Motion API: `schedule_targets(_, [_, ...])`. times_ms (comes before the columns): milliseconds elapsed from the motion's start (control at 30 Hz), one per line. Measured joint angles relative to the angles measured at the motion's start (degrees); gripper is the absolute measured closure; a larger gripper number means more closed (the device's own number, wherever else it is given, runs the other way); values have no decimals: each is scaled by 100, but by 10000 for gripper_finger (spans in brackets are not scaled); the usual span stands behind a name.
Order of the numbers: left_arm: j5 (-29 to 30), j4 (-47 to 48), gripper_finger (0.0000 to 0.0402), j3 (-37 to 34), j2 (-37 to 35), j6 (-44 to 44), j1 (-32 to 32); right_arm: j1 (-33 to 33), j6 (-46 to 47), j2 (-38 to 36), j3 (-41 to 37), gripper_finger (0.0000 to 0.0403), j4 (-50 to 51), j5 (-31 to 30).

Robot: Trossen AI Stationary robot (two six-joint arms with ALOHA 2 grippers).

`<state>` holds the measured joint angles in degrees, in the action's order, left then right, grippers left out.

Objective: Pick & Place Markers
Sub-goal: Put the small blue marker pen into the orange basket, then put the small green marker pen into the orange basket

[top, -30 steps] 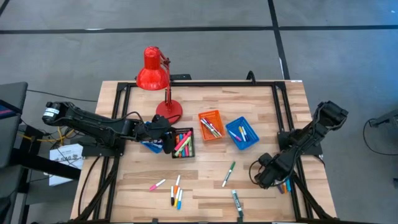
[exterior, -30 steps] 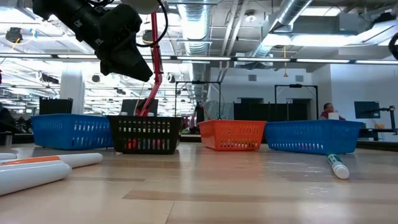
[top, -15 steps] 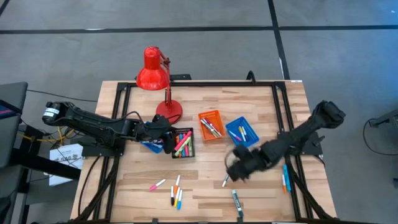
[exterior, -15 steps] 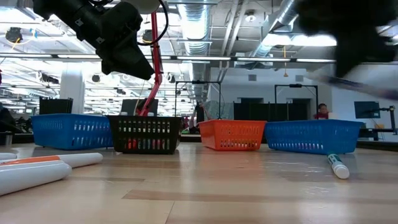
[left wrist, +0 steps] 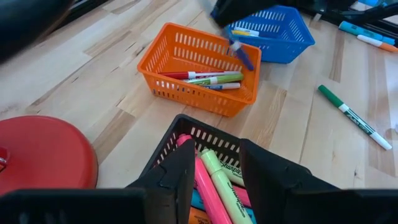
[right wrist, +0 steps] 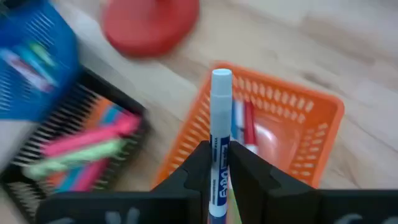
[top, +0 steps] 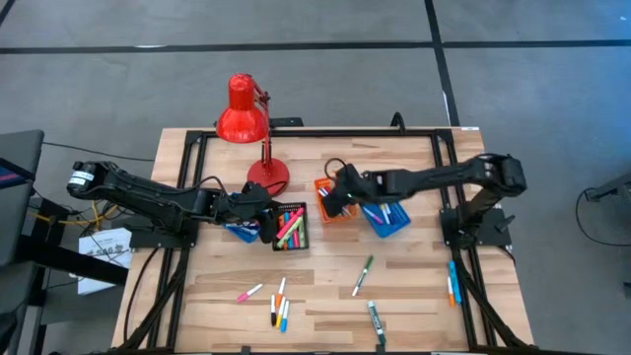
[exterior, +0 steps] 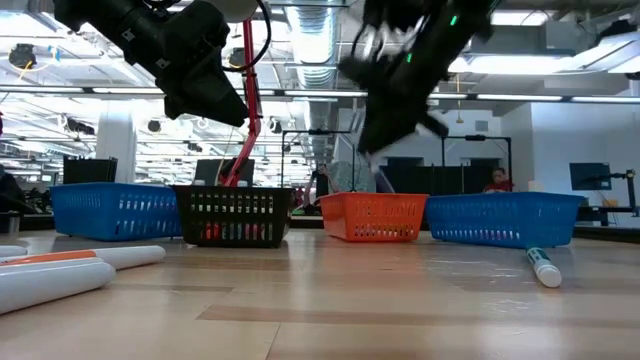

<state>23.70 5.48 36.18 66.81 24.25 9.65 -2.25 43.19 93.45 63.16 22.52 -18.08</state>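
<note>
My right gripper (top: pixel 333 201) hangs over the orange tray (top: pixel 336 187), shut on a white marker with a blue cap (right wrist: pixel 220 118). My left gripper (left wrist: pixel 216 169) waits open and holding nothing above the black tray (left wrist: pixel 205 138), which holds pink and green markers. Loose markers lie flat on the table: a green one (top: pixel 363 275), a dark one (top: pixel 376 320), a pink one (top: pixel 249 293) and a small cluster (top: pixel 280 308). Several markers lie in the orange tray (left wrist: pixel 205 79). My right gripper pinches the marker's white barrel (right wrist: pixel 217 167) between its two fingers. The marker runs across the fingers, and its white end (right wrist: pixel 221 87) sticks out past the fingertips. The fingers slant down from the table's right. The marker hangs clear above the orange tray, cap end lowest.
A red desk lamp (top: pixel 244 110) stands at the far left on its round base (top: pixel 268 176). A blue tray (top: pixel 386 211) sits right of the orange one, and another blue tray (top: pixel 240 232) lies under my left arm. Two markers (top: pixel 453 283) lie on the frame at the table's right edge.
My right gripper has swung fast from the table's near right corner toward the far edge and the left. It has risen and turned, and now stands over the orange tray.
</note>
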Motion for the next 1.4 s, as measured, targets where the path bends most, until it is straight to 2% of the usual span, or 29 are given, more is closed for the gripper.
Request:
schedule_targets(100, [0,0,280,0,0,0,0,-303,-296,255,-7,367,11,530])
schedule_targets(233, [0,-2,280,-10,0,-1,0,-483,-397,437,-7,371,-58,638])
schedule_targets(433, [0,2,280,-137,-2,0,0,-537,-642,434,-4,332,-112,810])
schedule_targets(667, [0,-15,280,-144,-2,0,0,-493,-980,371,24,289,24,1286])
schedule_targets(833, [0,-22,280,-142,-2,0,0,-292,-1109,100,362,276,484,2306])
schedule_targets(967, [0,-39,280,-142,-2,0,0,174,-2041,-212,529,277,824,3430])
schedule_targets(1033, [0,-42,280,-140,-2,0,0,510,-2469,-324,535,280,927,3757])
schedule_targets(1100, [-1,-42,280,-141,-2,0,0,869,-2721,-365,535,281,1104,3720])
schedule_targets(1200, [0,-44,280,-140,-2,0,0,1395,-3115,-354,473,280,1157,3272])
schedule_targets(1300, [0,-47,280,-138,-2,0,0,1854,-3175,-302,275,278,1204,2922])
schedule_targets(1400, [0,-62,280,-138,-2,0,0,2151,-3171,-302,181,277,1306,2861])
